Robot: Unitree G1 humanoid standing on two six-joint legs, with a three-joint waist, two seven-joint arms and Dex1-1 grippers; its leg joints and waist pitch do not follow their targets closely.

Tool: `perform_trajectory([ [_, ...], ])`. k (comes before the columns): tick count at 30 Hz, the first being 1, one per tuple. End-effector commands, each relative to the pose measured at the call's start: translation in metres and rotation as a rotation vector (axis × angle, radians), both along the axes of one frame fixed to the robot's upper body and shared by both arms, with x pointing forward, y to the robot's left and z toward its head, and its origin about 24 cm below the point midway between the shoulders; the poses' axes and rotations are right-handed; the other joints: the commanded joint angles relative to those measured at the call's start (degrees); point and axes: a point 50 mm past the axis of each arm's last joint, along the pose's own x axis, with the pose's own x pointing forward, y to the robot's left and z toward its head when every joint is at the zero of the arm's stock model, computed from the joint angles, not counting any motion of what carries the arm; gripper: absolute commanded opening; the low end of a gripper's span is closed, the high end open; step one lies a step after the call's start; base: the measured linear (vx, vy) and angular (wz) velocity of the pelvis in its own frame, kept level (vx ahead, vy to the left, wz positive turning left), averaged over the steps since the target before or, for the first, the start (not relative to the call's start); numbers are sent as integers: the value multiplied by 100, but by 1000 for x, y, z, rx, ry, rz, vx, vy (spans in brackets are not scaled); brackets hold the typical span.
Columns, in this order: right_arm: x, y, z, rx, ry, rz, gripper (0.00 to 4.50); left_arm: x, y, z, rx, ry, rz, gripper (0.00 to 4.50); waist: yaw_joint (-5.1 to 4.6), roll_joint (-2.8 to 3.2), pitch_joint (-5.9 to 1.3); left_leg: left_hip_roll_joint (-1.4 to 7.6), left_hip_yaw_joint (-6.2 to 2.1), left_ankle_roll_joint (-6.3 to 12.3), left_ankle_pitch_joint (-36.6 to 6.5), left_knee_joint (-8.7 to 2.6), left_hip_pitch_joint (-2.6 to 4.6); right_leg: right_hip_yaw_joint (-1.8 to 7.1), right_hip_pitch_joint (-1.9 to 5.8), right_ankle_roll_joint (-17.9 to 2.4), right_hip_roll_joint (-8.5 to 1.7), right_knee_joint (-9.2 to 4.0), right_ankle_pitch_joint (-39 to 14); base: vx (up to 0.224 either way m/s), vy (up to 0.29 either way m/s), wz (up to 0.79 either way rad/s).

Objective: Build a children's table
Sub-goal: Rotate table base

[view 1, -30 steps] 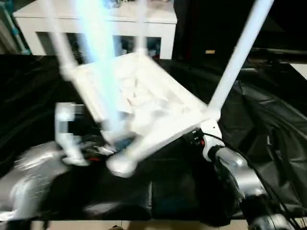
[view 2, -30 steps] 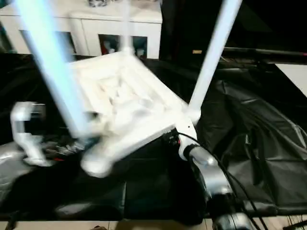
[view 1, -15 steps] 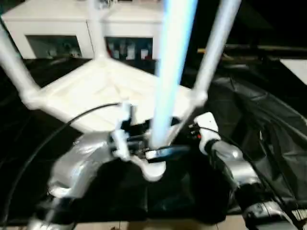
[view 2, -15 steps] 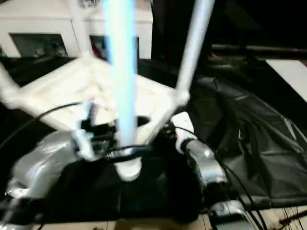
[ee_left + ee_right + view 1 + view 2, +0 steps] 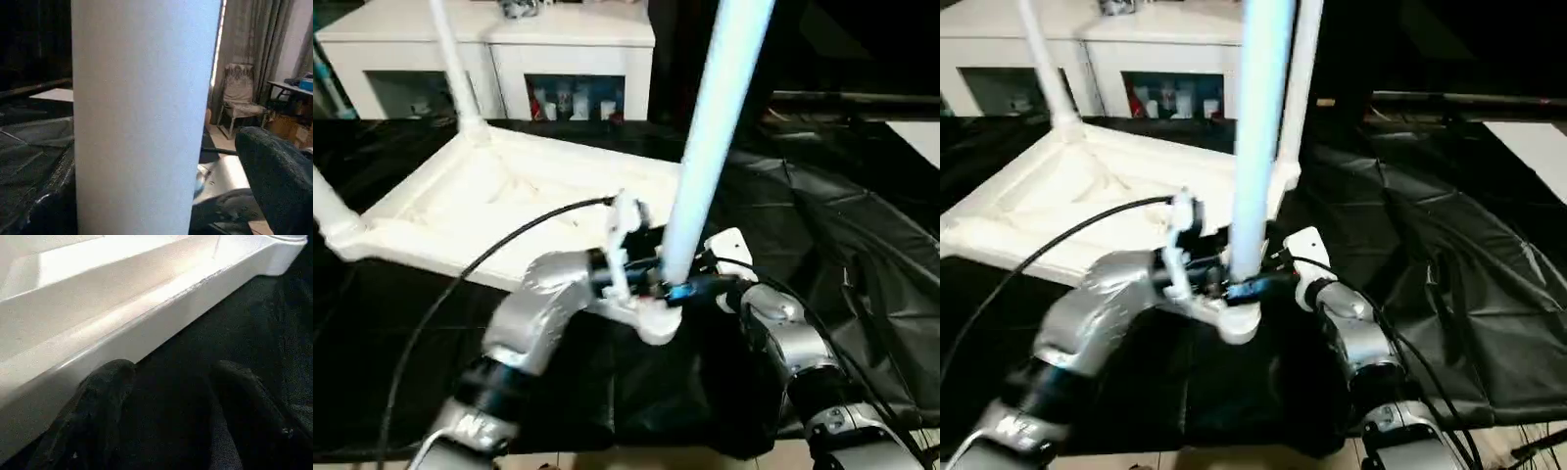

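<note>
My left pincer (image 5: 677, 290), jaws wide around the near leg (image 5: 710, 147), has swung in from nine o'clock; the upturned tabletop (image 5: 499, 211) has turned flatter. My right pincer (image 5: 161, 396), half-open, rests beside its edge. All legs look seated.

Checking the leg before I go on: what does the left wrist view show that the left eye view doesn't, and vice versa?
Left wrist view: a chair and curtains beyond the leg. Left eye view: the upturned table top, two other legs, the white cabinet. Shared: the near leg, with the left hand at its base.
</note>
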Motion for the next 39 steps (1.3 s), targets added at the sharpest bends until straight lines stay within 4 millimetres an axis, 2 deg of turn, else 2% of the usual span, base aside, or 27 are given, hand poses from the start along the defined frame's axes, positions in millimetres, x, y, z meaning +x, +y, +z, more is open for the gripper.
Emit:
perform_trajectory([
  [1,0,30,10,68,-29,164,310,-1,-22,1,26,-28,-34,445,32,60,-360,399,-222,-31,-1602,-427,86,233,230,-1552,-375,-405,-932,0,0,0],
  [2,0,31,10,70,-30,178,310,0,-27,1,25,-32,-30,445,34,54,-362,404,-225,-29,-1612,-426,85,233,234,-1554,-381,-403,-933,0,0,0],
  [4,0,30,10,67,-37,174,310,1,-33,2,23,-43,-22,445,34,90,-361,405,-231,-34,-1656,-424,85,233,235,-1584,-390,-407,-943,0,0,0],
  [6,1,30,10,73,-38,169,310,2,-38,2,23,-51,-16,445,33,76,-366,403,-219,-6,-1632,-412,92,238,230,-1615,-390,-420,-874,0,0,0],
  [7,1,29,11,73,-43,160,310,5,-41,1,36,-58,2,445,44,130,-366,407,-232,11,-1608,-415,83,233,239,-1645,-397,-409,-831,0,0,0],
  [8,2,29,11,72,-45,155,310,6,-42,0,41,-62,10,445,32,104,-363,402,-219,35,-1622,-414,86,231,229,-1640,-382,-428,-833,0,0,0],
  [9,3,28,11,70,-49,148,310,8,-43,-1,46,-64,22,445,33,122,-370,398,-226,43,-1631,-408,89,229,237,-1657,-387,-417,-841,0,0,0],
  [10,3,27,12,69,-50,144,310,8,-43,-2,48,-65,28,445,38,111,-371,401,-227,68,-1590,-405,81,228,248,-1663,-392,-412,-816,0,0,0],
  [11,3,25,12,67,-53,132,310,12,-43,-3,66,-75,63,445,50,205,-373,402,-241,60,-1580,-403,81,228,250,-1678,-403,-402,-773,0,0,0],
  [12,4,23,12,65,-58,118,310,17,-42,-5,87,-83,104,445,23,150,-375,402,-236,101,-1551,-403,68,221,255,-1680,-381,-406,-650,0,0,0],
  [14,5,14,12,55,-70,79,310,24,-39,-7,115,-90,161,445,31,193,-385,391,-231,137,-1505,-382,78,221,255,-1699,-392,-404,-597,0,0,0],
  [15,5,11,12,52,-74,66,310,26,-38,-7,117,-94,167,445,37,183,-387,392,-229,172,-1472,-378,75,220,267,-1725,-401,-398,-591,0,0,0],
  [16,7,5,14,53,-84,39,310,28,-36,-7,112,-94,171,445,35,169,-380,387,-227,209,-1441,-378,60,220,272,-1729,-405,-411,-619,0,0,0],
  [20,11,-27,23,56,-125,-67,310,26,-18,-9,88,-92,88,445,86,258,-386,391,-209,400,-1207,-346,47,208,270,-1831,-416,-396,-581,0,0,0],
  [22,12,-34,26,52,-131,-79,310,22,-13,-11,102,-92,48,445,100,259,-379,403,-201,436,-1206,-354,51,200,265,-1833,-407,-405,-659,0,0,0],
  [24,10,-43,27,42,-135,-77,310,18,-6,-16,140,-94,-1,445,120,288,-371,405,-189,432,-1263,-351,52,193,254,-1800,-396,-408,-837,0,0,0],
  [25,9,-47,28,35,-135,-72,310,16,-2,-19,169,-93,-21,445,130,353,-371,405,-192,393,-1325,-356,58,187,247,-1770,-391,-410,-964,0,0,0],
  [26,8,-51,28,28,-137,-66,310,13,3,-23,203,-96,-43,445,131,372,-366,412,-200,359,-1394,-367,62,185,240,-1743,-388,-410,-1051,0,0,0],
  [28,5,-57,29,17,-136,-49,310,12,10,-28,244,-101,-57,445,122,359,-362,409,-197,346,-1466,-371,55,182,244,-1703,-376,-420,-1107,0,0,0],
  [30,-1,-65,30,-6,-131,6,310,10,23,-35,313,-115,-68,445,128,398,-366,407,-198,350,-1472,-372,60,185,234,-1654,-378,-433,-1166,0,0,0],
  [32,-4,-67,29,-21,-126,46,310,11,30,-37,340,-125,-63,445,140,396,-367,406,-201,347,-1457,-371,53,182,235,-1642,-382,-434,-1185,0,0,0],
  [33,-12,-69,29,-48,-110,134,310,15,43,-41,400,-148,-41,445,152,385,-360,400,-204,386,-1433,-372,38,180,236,-1608,-375,-446,-1188,0,0,0],
  [34,-16,-70,30,-60,-102,170,310,16,49,-42,427,-155,-39,445,162,405,-369,411,-208,389,-1425,-371,43,186,235,-1570,-390,-429,-1196,0,0,0],
  [35,-21,-72,31,-80,-93,217,310,20,57,-44,471,-162,-21,445,177,378,-363,406,-212,413,-1423,-374,45,182,232,-1504,-379,-446,-1275,0,0,0],
  [37,-25,-74,32,-97,-82,260,310,23,65,-45,513,-171,-9,428,167,394,-354,407,-215,390,-1460,-388,39,182,222,-1484,-386,-458,-1384,0,0,0],
  [38,-30,-76,36,-108,-71,308,310,25,73,-46,557,-176,-2,428,187,348,-348,412,-216,390,-1502,-391,55,188,217,-1453,-383,-464,-1494,0,0,0],
  [39,-34,-77,39,-119,-63,350,310,27,79,-47,588,-175,-6,428,197,349,-359,423,-215,378,-1488,-388,60,191,212,-1451,-397,-452,-1500,0,0,0],
])
